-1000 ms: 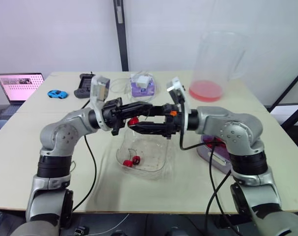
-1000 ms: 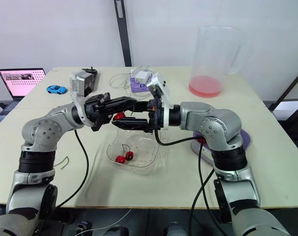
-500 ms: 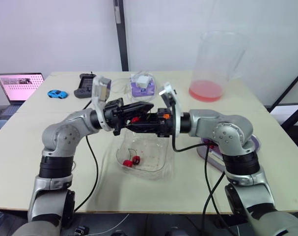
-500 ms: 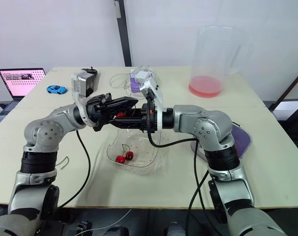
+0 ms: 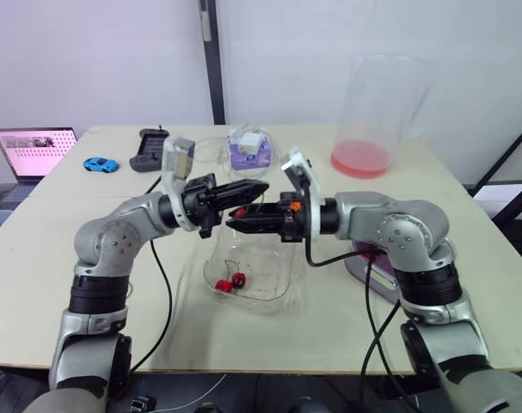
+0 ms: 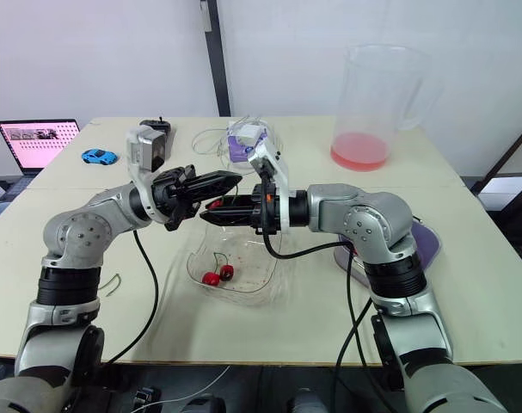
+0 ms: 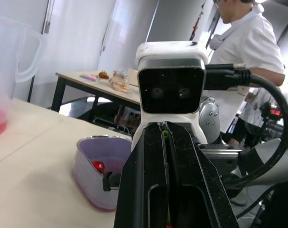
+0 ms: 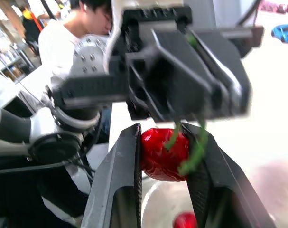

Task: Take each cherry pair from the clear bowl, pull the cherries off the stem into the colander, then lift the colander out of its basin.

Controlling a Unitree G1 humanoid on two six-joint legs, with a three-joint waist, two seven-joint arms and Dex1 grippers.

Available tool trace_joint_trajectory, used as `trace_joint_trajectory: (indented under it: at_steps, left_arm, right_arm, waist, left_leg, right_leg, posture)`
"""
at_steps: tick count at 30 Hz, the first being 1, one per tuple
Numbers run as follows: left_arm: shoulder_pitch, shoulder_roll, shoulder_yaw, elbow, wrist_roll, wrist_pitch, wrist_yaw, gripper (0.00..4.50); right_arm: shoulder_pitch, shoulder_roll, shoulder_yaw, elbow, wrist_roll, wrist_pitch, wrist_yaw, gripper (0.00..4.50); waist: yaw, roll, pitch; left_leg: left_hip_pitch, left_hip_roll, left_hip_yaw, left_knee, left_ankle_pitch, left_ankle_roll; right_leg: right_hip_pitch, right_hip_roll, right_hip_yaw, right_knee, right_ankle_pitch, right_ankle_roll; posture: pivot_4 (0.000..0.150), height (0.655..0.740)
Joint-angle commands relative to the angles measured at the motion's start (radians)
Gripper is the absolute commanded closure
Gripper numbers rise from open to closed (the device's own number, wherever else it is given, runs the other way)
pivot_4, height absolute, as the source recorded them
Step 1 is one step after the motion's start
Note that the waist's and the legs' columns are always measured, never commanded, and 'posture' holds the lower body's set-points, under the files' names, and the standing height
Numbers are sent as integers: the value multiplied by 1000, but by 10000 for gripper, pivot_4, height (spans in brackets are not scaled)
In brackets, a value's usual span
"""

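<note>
Two grippers meet mid-frame above the clear bowl (image 5: pixel 283 285): the right gripper (image 5: pixel 236 215) clamps a red cherry (image 8: pixel 162 154). The left gripper (image 5: pixel 259 186) is pinched shut on its green stem (image 7: pixel 165 134).

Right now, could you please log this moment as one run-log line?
phase: destemming over clear bowl | left gripper: shut on stem | right gripper: shut on cherry | in bowl: one cherry pair

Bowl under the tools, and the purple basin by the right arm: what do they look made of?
Bowl: probably thin clear plastic, glossy; the table and a cherry pair show through its walls. Basin: purple plastic by the look, smooth, slightly translucent where light passes its wall; silicone can't be ruled out.
</note>
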Motion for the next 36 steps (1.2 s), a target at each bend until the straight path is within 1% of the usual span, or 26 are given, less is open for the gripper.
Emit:
trace_joint_trajectory:
  at_steps: [1, 8, 12, 14, 18, 20, 22, 26, 27, 29, 31, 33, 36]
  left_arm:
    - [-18, 1, 7, -28, -16, -15, -8, 45000]
    - [-26, 13, 9, -3, -6, -35, -13, 45000]
    - [-27, 21, 7, 3, -6, -41, -19, 45000]
    - [-26, 25, 7, 4, -5, -44, -20, 45000]
    - [-14, 42, 19, 3, -4, -47, -19, 45000]
    - [-5, 50, 22, 1, -4, -49, -21, 45000]
    - [2, 56, 25, 0, -2, -50, -22, 45000]
    - [12, 65, 30, 4, 3, -55, -27, 45000]
    - [15, 70, 32, 8, 6, -57, -31, 45000]
    - [20, 77, 34, 14, 13, -61, -39, 45000]
    - [22, 80, 30, 18, 16, -66, -44, 45000]
    - [23, 76, 22, 21, 21, -72, -45, 45000]
    - [25, 71, 14, 20, 28, -76, -48, 45000]
  right_arm:
    - [10, -19, 48, -34, -12, 18, 23, 32559]
    - [52, -51, 67, -73, -12, 48, 30, 32559]
    - [73, -73, 36, -95, 6, 67, 20, 32559]
    - [93, -109, 0, -116, 28, 81, 31, 32559]
    - [113, -275, -151, -123, 60, 85, 77, 32559]
    - [118, -389, -193, -88, 35, 85, 102, 32559]
    - [151, -518, -194, -44, -41, 26, 144, 32559]
    - [204, -676, -209, 51, -134, -72, 207, 32559]
    - [264, -768, -206, 92, -207, -138, 238, 32559]
    - [368, -892, -202, 145, -309, -240, 281, 32559]
    - [442, -941, -200, 167, -353, -300, 306, 32559]
    - [497, -935, -189, 174, -370, -320, 309, 32559]
    - [528, -904, -191, 176, -385, -334, 301, 32559]
  waist:
    - [0, 0, 0]
    - [0, 0, 0]
    - [1, 0, 0]
    - [2, 0, 0]
    - [7, 0, 0]
    - [8, 0, 0]
    - [7, 0, 0]
    - [1, 0, 0]
    - [3, 0, 1]
    - [7, 0, 1]
    - [9, 0, 1]
    - [2, 0, 1]
    - [-2, 0, 1]
  left_leg:
    - [0, 0, 0, 0, 0, 0]
    - [0, 0, 0, 0, 0, 0]
    - [0, 0, 0, 0, 0, 1]
    - [0, 0, 0, 0, 0, 1]
    - [-1, 0, 0, 0, -1, 1]
    - [-1, -1, 0, 0, -1, 1]
    - [-1, 0, 0, 0, -1, 2]
    - [0, 0, 1, -1, -1, 3]
    - [0, 0, 1, 0, -2, 3]
    - [0, 0, 1, -1, -2, 3]
    - [-1, 0, 2, -1, -2, 3]
    - [0, 0, 2, 0, -2, 4]
    - [2, 0, 2, 0, -2, 4]
  right_leg:
    - [0, 0, 0, 0, 0, 0]
    - [0, 0, 0, 0, 0, 0]
    - [0, 0, 0, 0, 0, 0]
    - [0, 0, 0, 0, 0, 0]
    - [0, -1, 0, -1, 0, 0]
    - [0, -1, 0, -2, 0, 0]
    - [0, 0, 0, -2, 0, 0]
    - [1, 0, 1, -3, 0, 0]
    - [0, 0, 1, -3, 0, 0]
    - [0, 0, 1, -3, 0, 0]
    - [1, -1, 1, -5, 0, 0]
    - [2, 0, 1, -6, 0, 0]
    - [3, 0, 2, -5, 0, 0]
  posture:
    - [1500, 7332]
    - [1500, 7332]
    - [1500, 7332]
    - [1500, 7332]
    - [1500, 7332]
    - [1500, 7332]
    - [1500, 7332]
    - [1500, 7332]
    - [1500, 7332]
    - [1500, 7332]
    - [1500, 7332]
    - [1500, 7332]
    - [1500, 7332]
